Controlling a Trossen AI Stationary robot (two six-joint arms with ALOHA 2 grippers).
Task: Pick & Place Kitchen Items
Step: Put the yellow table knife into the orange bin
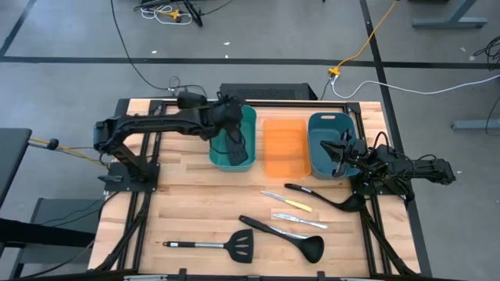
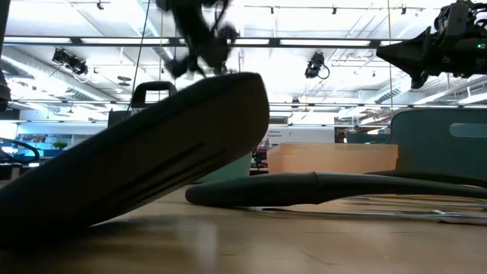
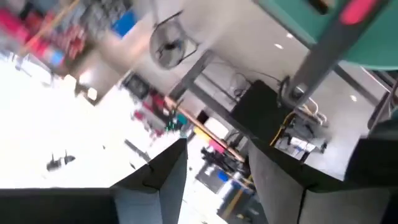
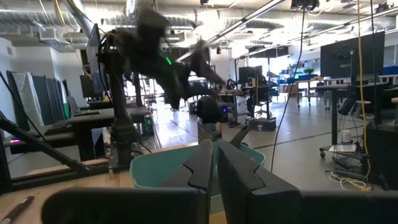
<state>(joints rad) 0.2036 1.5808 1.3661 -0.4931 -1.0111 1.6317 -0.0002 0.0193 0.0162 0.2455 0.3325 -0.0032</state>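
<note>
My left gripper hangs over the left teal bin, open and empty; it shows blurred in the low view. A dark item lies in that bin. My right gripper is shut and empty over the right teal bin. On the table lie a steel-handled black slotted spatula, two black ladles, a yellow-handled knife and a slim silver knife. The spatula's head fills the low view's front.
An orange bin stands between the two teal bins at the table's far side. The utensils lie scattered over the near half of the table. The arm bases stand at the left and right edges.
</note>
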